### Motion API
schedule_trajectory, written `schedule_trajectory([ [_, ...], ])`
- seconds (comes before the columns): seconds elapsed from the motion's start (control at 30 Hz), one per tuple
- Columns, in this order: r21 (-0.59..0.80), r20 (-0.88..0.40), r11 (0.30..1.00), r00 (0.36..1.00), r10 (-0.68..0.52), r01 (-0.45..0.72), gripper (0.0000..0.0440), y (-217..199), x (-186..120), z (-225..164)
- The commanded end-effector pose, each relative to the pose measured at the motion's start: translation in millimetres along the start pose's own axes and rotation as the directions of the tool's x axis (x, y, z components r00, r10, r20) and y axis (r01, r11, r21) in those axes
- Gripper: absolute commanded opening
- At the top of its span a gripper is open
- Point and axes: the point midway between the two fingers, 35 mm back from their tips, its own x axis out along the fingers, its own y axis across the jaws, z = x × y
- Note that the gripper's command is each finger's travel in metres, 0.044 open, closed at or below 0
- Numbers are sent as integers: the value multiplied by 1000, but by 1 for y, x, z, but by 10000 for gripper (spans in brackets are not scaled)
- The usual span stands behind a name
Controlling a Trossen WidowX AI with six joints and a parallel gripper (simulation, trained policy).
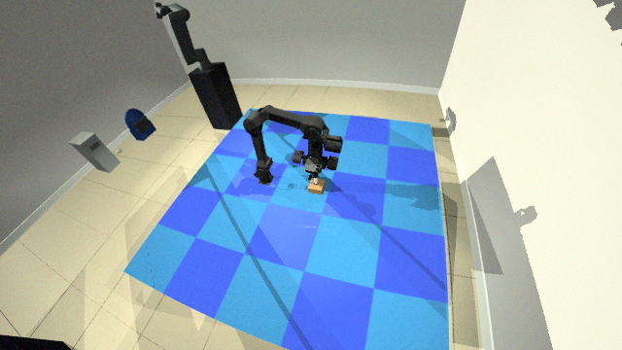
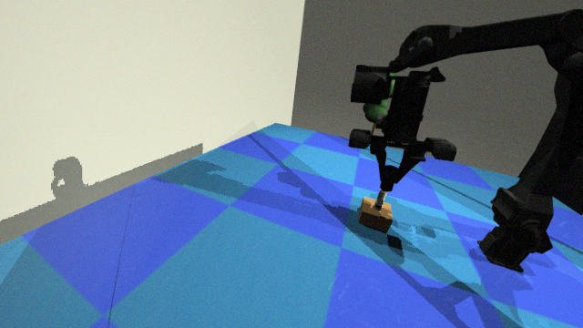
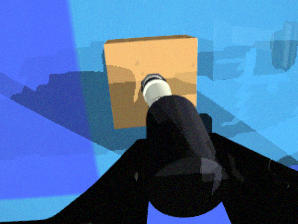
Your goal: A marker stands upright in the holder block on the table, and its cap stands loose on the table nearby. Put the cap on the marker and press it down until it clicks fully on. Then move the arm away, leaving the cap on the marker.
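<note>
My gripper (image 1: 313, 176) (image 2: 388, 180) (image 3: 176, 145) is shut on the black cap (image 3: 177, 125), a dark cylinder tilted in the wrist view. The holder block (image 1: 316, 191) (image 2: 375, 218) (image 3: 127, 57), light orange-brown, is just below the fingers. The marker (image 1: 316, 181) (image 2: 381, 199) (image 3: 157, 91) stands in it, with its pale body showing between block and cap. The marker's tip is hidden. The cap's lower end meets or overlaps the marker's upper end; how far it is on cannot be told. The exterior view shows a dark shadow beside the block; whether its underside rests flat is unclear.
The arm (image 1: 292, 118) (image 2: 501, 34) reaches over from its base (image 1: 263, 174) (image 2: 519, 237). The surface is a blue checkered mat (image 1: 342, 238) (image 2: 228, 269). A dark pedestal (image 1: 215, 97) with another arm stands behind, and a grey box (image 1: 94, 152) stands off the mat.
</note>
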Motion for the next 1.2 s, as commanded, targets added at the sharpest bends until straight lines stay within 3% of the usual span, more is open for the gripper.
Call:
schedule_trajectory([
  [0.0,-5,-7,1000,1000,-21,21,6,-1,10,0],
  [0.83,-88,-5,994,997,-72,71,10,-4,60,5],
  [0.9,-91,-5,992,996,-84,83,41,-7,62,5],
  [1.17,-123,10,989,997,-76,77,50,-6,65,8],
])
